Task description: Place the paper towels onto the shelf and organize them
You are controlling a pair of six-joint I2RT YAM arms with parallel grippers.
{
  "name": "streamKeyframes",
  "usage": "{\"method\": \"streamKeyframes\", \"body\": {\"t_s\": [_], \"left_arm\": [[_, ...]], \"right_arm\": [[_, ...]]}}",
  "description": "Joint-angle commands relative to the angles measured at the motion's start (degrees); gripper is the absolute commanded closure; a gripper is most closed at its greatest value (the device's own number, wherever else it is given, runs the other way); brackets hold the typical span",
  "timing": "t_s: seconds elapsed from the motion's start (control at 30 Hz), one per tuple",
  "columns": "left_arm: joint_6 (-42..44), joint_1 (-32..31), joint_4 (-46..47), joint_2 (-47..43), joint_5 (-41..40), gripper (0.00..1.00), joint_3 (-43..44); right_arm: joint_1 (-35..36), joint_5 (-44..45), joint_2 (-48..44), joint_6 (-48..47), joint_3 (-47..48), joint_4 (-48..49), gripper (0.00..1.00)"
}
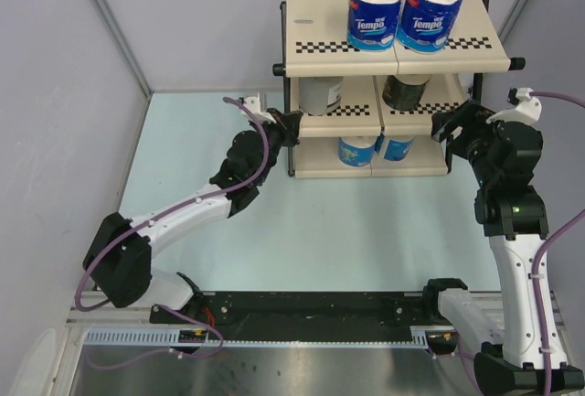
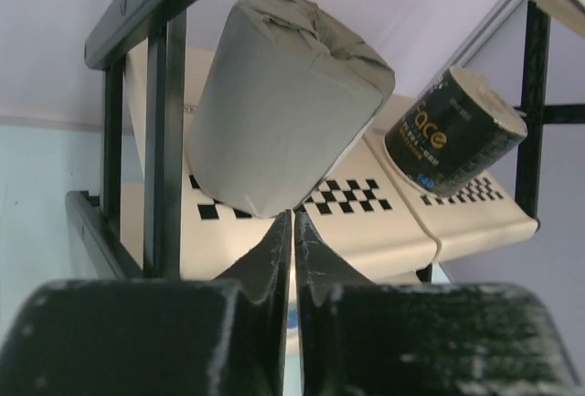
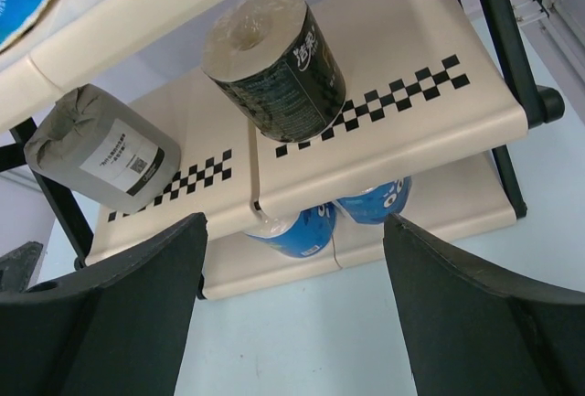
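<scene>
The shelf (image 1: 475,53) holds all the paper towels I can see. Two blue-wrapped rolls (image 1: 376,12) (image 1: 433,14) stand on the top tier. The middle tier carries a grey roll (image 1: 321,94) (image 2: 283,103) and a dark-wrapped roll (image 1: 405,90) (image 3: 274,62). Two more blue rolls (image 1: 356,150) (image 3: 297,230) sit on the bottom tier. My left gripper (image 1: 291,127) (image 2: 293,222) is at the shelf's left end, shut and empty, its tips just below the grey roll. At the shelf's right end my right gripper (image 1: 454,126) (image 3: 294,222) stands open, holding nothing.
The shelf's black frame posts (image 2: 164,140) stand close to my left gripper. Pale blue tabletop (image 1: 347,222) stretches in front of the shelf. Grey walls (image 1: 64,67) close in the left and back sides.
</scene>
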Motion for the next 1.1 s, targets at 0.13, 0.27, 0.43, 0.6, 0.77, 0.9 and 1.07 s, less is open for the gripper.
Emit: {"method": "streamKeyframes", "body": {"t_s": [0.13,0.27,0.43,0.6,0.77,0.9,1.07], "left_arm": [[-8.95,-0.01,5.72,4.73,-3.51,1.00,6.84],[-18.06,2.27,7.91,6.32,-0.97,1.00,7.11],[-27.58,5.00,13.45,7.73,1.84,1.00,5.00],[-29.78,6.84,15.21,9.04,2.02,1.00,5.79],[-30.75,7.20,15.22,10.98,1.41,1.00,8.25],[-31.98,7.11,15.39,12.91,2.11,1.00,10.27],[-32.95,7.20,16.27,15.02,1.94,1.00,11.15]], "right_arm": [[0.19,-0.73,-0.74,0.07,-0.99,0.59,0.18],[0.19,-0.90,-0.65,0.07,-1.16,0.59,0.18],[0.19,-0.90,-0.74,0.07,-1.42,0.50,0.18],[0.19,-0.99,-0.83,0.07,-1.69,0.24,0.18],[0.19,-0.81,-1.27,0.07,-2.48,0.24,0.18],[0.19,-0.64,-1.62,-0.19,-2.57,0.06,0.18],[0.11,-0.11,-2.06,-0.54,-2.66,-0.20,0.17]]}}
